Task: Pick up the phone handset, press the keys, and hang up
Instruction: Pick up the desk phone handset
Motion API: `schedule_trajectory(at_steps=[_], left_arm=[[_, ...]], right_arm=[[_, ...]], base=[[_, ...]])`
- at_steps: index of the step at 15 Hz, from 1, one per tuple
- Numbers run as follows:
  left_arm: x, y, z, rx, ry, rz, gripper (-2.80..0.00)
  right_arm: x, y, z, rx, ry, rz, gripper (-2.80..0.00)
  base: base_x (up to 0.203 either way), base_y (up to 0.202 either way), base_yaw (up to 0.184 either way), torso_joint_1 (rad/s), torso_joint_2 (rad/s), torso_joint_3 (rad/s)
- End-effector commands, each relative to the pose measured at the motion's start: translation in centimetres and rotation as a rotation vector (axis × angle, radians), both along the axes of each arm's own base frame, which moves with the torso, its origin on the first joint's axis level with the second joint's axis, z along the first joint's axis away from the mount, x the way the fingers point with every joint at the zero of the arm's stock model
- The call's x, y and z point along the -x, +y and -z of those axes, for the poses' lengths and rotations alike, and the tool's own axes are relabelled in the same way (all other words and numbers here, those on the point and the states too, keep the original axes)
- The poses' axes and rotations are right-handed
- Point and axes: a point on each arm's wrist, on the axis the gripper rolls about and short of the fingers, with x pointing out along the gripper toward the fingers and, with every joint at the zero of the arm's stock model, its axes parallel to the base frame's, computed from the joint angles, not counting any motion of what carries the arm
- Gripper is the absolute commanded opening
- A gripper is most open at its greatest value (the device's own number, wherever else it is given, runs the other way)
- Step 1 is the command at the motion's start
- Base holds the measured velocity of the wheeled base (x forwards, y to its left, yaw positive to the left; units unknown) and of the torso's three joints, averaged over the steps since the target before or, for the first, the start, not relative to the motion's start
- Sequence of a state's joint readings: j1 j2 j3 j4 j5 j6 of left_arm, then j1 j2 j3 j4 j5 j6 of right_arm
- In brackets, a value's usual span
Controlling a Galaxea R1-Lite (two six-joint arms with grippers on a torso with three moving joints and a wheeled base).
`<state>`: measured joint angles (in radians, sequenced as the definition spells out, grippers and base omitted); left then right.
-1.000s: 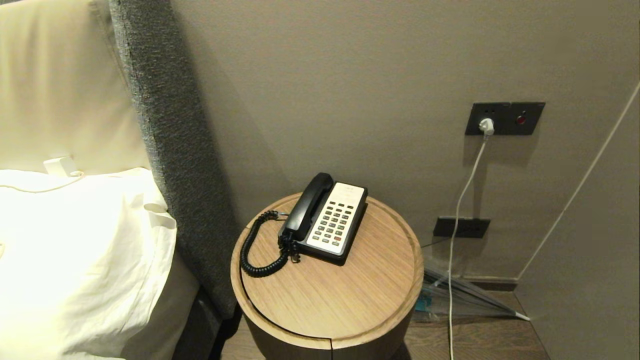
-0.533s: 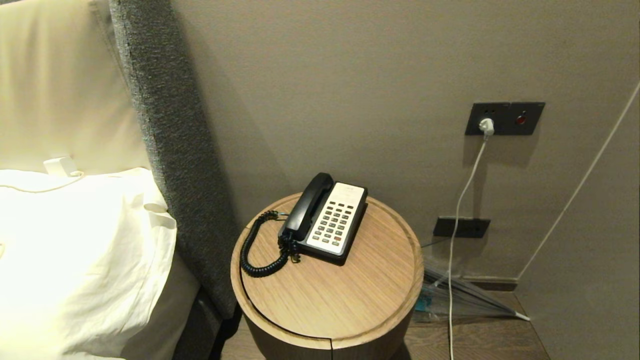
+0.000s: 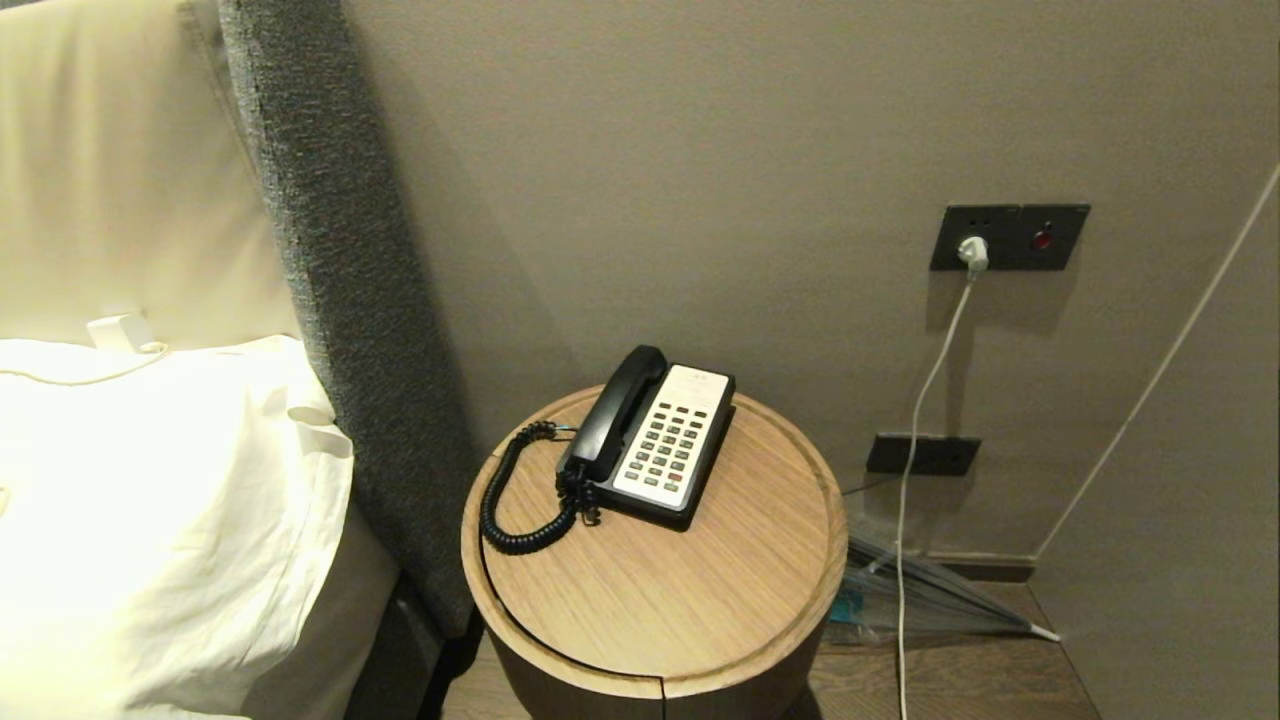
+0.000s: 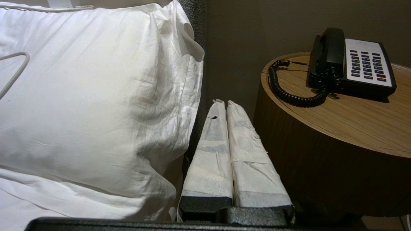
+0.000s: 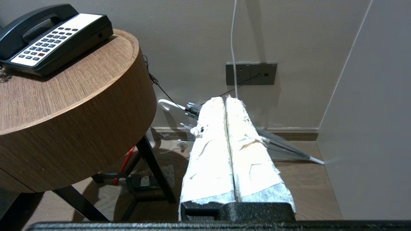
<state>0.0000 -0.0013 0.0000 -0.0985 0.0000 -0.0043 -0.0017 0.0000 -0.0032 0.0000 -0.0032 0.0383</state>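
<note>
1. Phone handset resting in its cradle on the left side of the phone base, upright and untouched.
2. Coiled cord looping from the near end of the handset out across the tabletop toward the bed side.
3. Keys in a grid on the white faceplate, just right of the handset — one reddish key in the nearest rows.
4. Phone sitting on the far half of a round wooden side table, near the wall.
5. Left gripper low beside the table, between the white pillow and the table's curved wall; padded fingers pressed together, nothing between them.
6. Right gripper low on the other side of the table, above the wooden floor; padded fingers pressed together, empty.
7. Neither gripper in the head view — both well apart from the phone.
8. Clear folded umbrella lying on the floor against the wall beyond the right gripper; white cable hanging from a wall socket.
</note>
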Motion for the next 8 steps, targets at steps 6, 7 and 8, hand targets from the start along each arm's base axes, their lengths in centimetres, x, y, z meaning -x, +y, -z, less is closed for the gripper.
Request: schedule_trajectory(at_steps=[6,7,8], left_arm=[[-0.33,0.00,1.15,-0.003,0.045,-0.002,-2.80],[-0.33,0.00,1.13,-0.003,0.043,0.000,-2.80],[-0.33,0.00,1.13,-0.003,0.043,0.000,-2.80]], right_arm=[[-0.01,0.00,0.00,0.000,0.002,0.000,-2.80],[-0.01,0.00,0.00,0.000,0.002,0.000,-2.80],[-0.01,0.00,0.00,0.000,0.002,0.000,-2.80]], base=[[0.000,0.000,0.000,0.000,0.00,0.000],[0.000,0.000,0.000,0.000,0.00,0.000],[0.000,0.000,0.000,0.000,0.00,0.000]])
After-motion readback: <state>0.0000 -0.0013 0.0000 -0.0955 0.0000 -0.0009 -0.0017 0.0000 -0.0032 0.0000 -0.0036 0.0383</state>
